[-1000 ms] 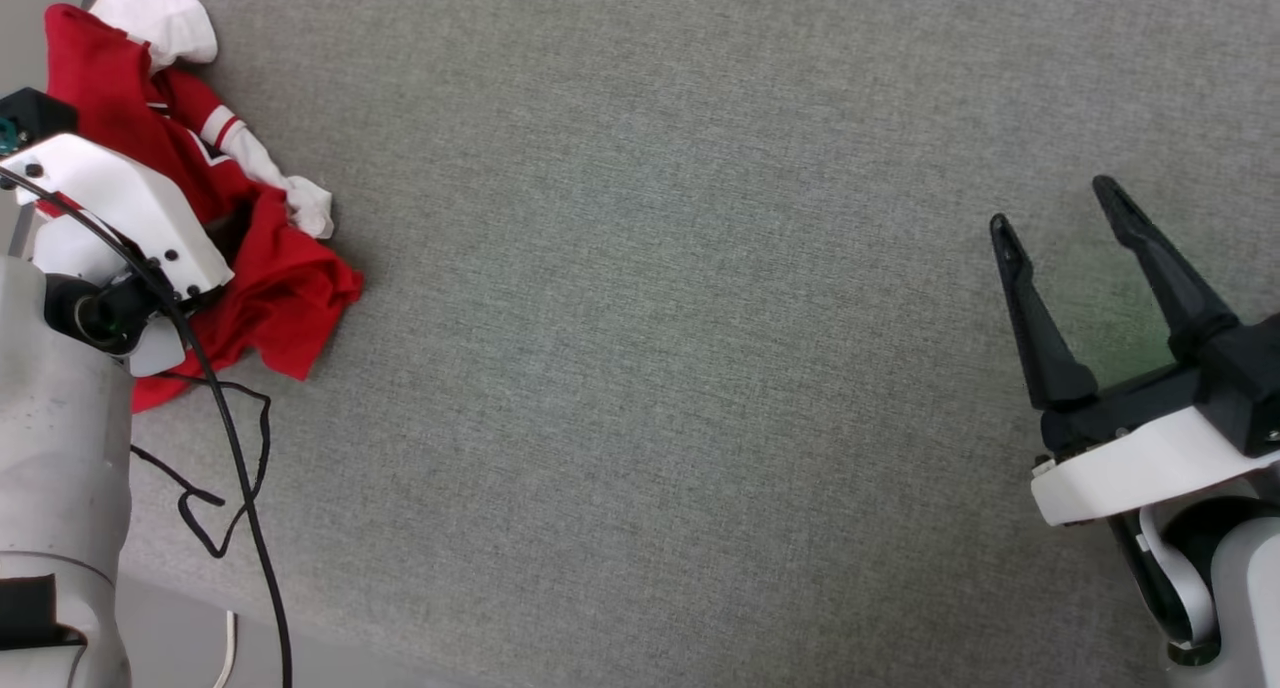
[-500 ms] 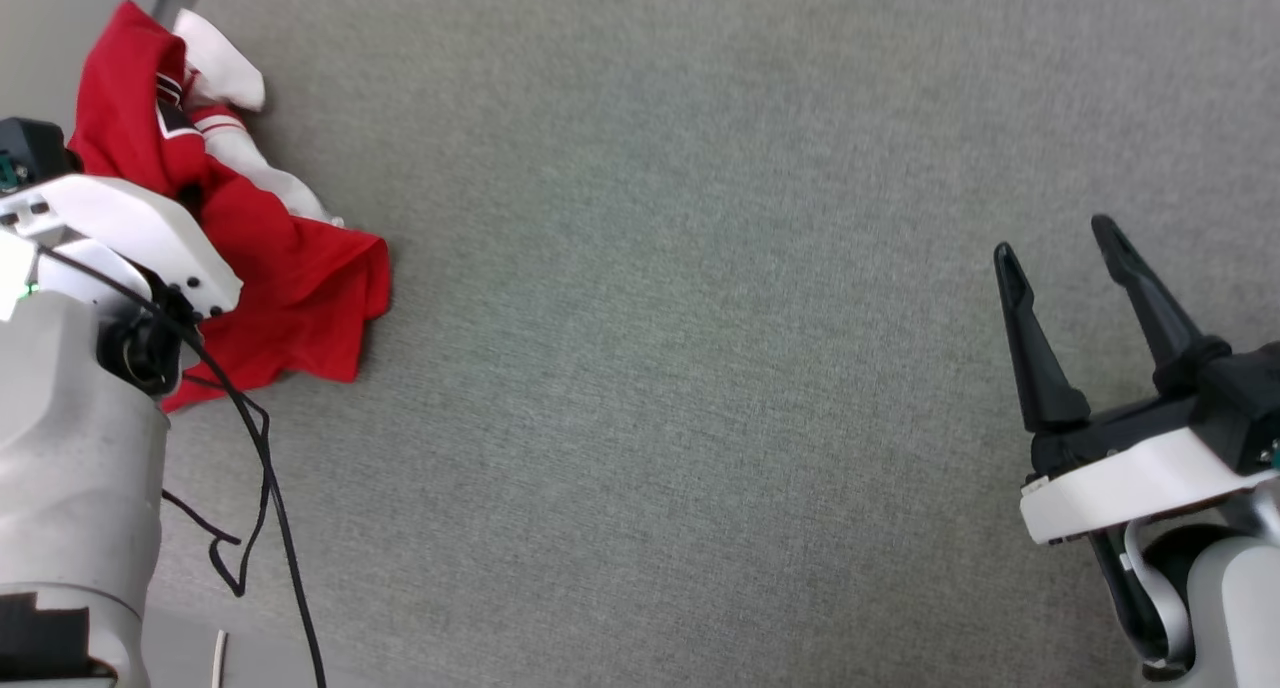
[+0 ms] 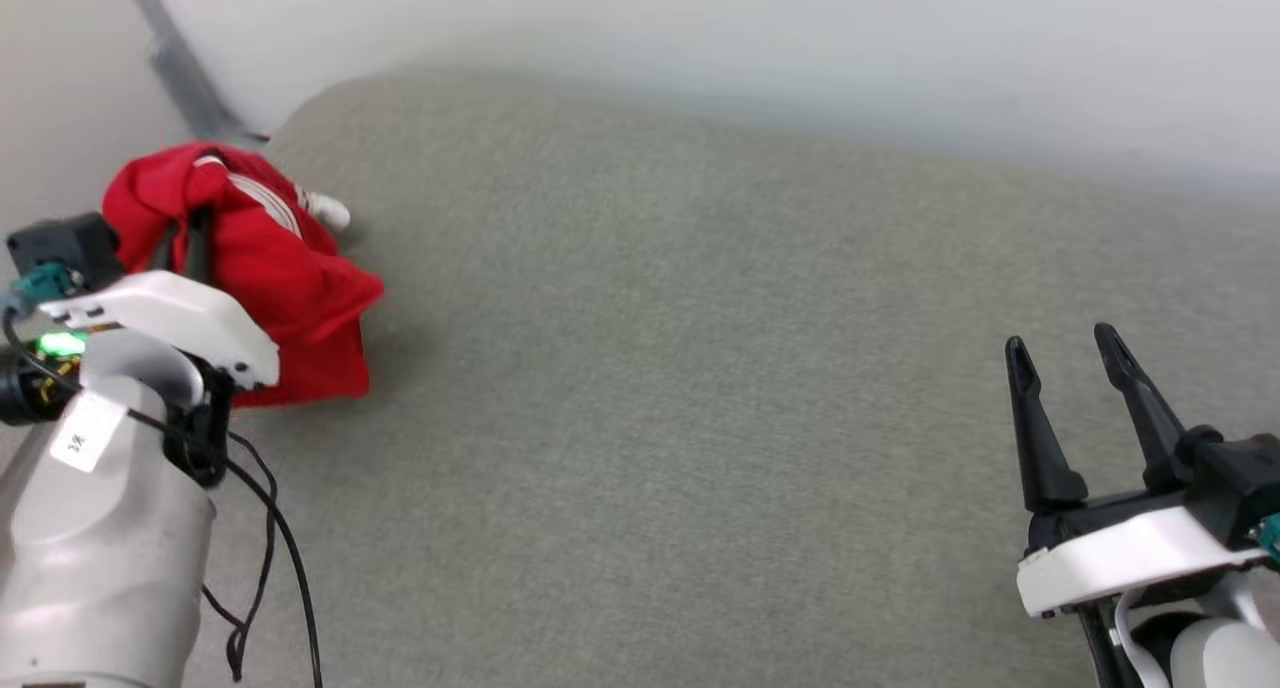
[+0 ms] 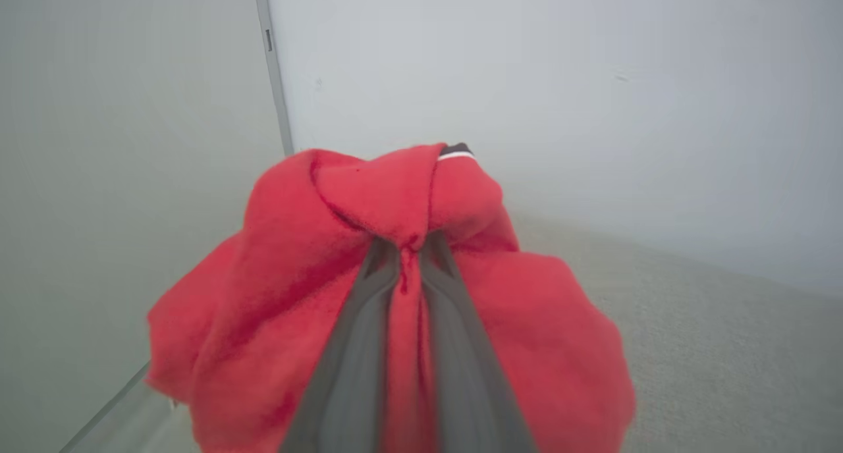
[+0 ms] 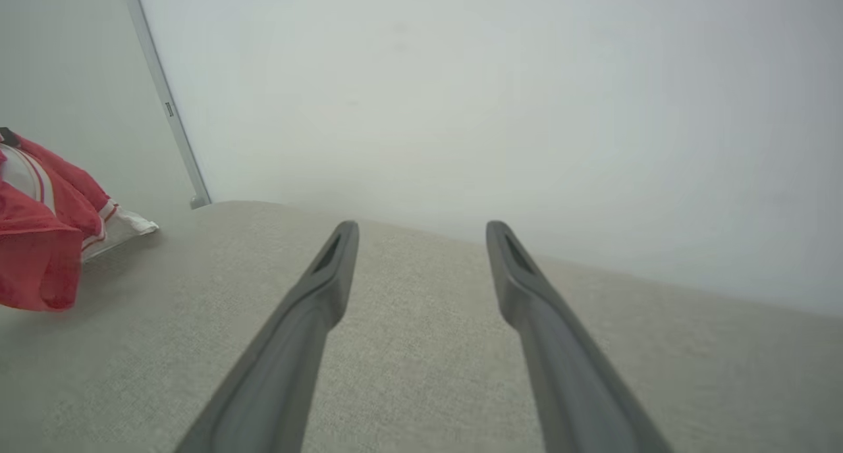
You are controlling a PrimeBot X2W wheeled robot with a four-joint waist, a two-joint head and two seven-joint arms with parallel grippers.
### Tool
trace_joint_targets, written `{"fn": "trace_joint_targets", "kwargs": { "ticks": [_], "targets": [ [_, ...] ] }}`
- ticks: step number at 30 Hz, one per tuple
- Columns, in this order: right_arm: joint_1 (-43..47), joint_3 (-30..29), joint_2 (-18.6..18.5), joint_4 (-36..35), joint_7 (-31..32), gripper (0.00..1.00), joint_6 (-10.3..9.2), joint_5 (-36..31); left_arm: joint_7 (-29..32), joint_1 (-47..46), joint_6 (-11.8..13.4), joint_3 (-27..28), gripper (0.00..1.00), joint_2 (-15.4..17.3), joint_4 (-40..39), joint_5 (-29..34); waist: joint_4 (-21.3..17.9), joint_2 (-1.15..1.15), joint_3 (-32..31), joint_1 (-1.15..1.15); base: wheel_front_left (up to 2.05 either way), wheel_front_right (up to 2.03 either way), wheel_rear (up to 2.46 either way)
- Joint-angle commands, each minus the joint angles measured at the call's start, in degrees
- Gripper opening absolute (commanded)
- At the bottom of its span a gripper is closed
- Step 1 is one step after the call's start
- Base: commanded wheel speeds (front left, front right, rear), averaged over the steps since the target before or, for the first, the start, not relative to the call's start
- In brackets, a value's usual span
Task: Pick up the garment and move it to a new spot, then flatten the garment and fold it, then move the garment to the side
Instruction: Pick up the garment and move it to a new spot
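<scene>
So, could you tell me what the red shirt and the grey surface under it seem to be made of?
The shirt: soft, matte knit, probably; it bunches into limp folds with a fuzzy face. The surface: likely woven cloth, matte, showing a fine weave.

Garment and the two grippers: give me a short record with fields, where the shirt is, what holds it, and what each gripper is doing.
garment: red, bunched, near the far left corner of the grey surface
held by: left gripper, shut on a fold of red cloth that drapes around it
right gripper: open, holding nothing, over bare surface at the lower right
flattening and folding: not yet done
backdrop: pale wall
</scene>
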Motion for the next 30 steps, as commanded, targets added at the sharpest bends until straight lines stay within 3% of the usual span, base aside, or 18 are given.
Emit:
{"fn": "trace_joint_targets", "kwargs": {
  "ticks": [1,9,16,23,30],
  "targets": [
    [1.21,-0.42,0.23,-0.09,0.22,1.00,-0.06,-0.34,-0.43,1.22,0.17,-0.41,0.00,-0.72,-1.30,0.11,-2.98,0.00,-2.20,0.01,0.00,0.00,0.00],
    [3.75,-1.50,0.61,-0.88,0.77,1.00,-0.06,-0.69,0.16,6.47,0.07,-3.40,0.00,-3.65,-9.15,0.96,-9.96,0.00,-4.15,0.01,0.00,0.00,0.00],
    [4.64,-2.07,0.64,-1.41,1.26,1.00,-0.06,0.64,5.04,11.14,-1.38,-9.13,0.00,-10.14,-18.65,-0.04,-18.19,0.00,-3.90,0.01,0.00,0.00,0.00],
    [4.37,-1.64,0.65,-0.92,0.67,1.00,-0.06,1.90,11.18,13.49,-3.06,-20.70,0.00,-15.44,-22.97,1.19,-23.22,0.00,-1.84,0.01,0.00,0.00,0.00],
    [3.94,-1.86,0.65,-0.20,-0.02,1.00,-0.06,2.66,15.20,19.02,-3.53,-34.73,0.00,-17.37,-24.57,-0.69,-25.66,0.00,-0.24,0.01,0.00,0.00,0.00]
  ]
}}
